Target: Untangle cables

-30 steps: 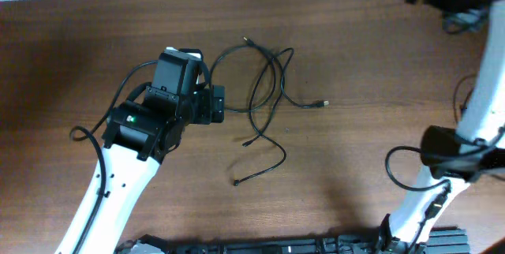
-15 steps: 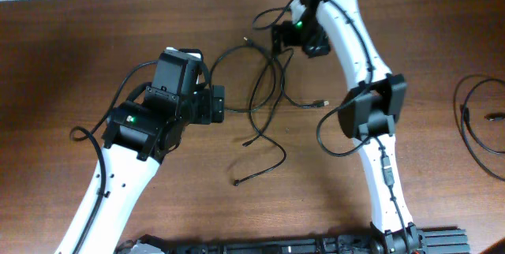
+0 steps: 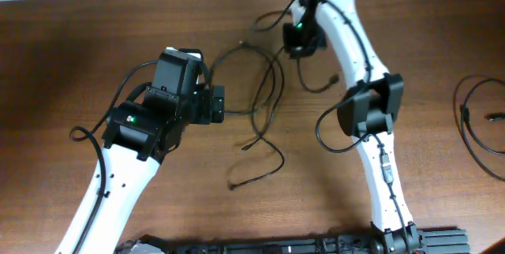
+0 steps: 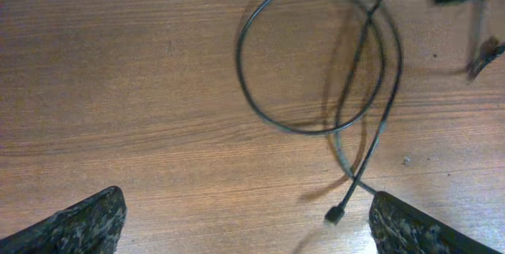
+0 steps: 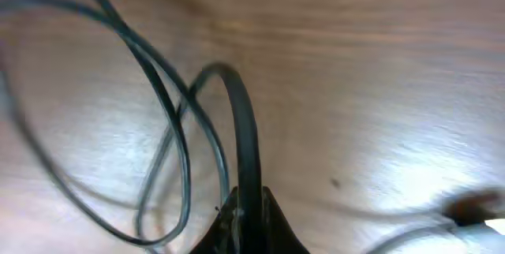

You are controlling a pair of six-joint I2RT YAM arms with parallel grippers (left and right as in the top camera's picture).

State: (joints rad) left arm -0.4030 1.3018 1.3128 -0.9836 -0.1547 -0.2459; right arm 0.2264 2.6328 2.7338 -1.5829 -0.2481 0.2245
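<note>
Currently, right gripper (image 5: 249, 213) pinches thin black looped cables (image 5: 251, 151) at one o'clock, likely to draw one free; left gripper (image 4: 248, 200) sits spread.

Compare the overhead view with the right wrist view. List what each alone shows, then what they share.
Overhead only: both arms, the left pincer beside the tangled cables, and a separate cable at the right edge of the table. Right wrist only: the right pincer shut on one strand, seen close. Both: those tangled cables and the wooden table.
</note>
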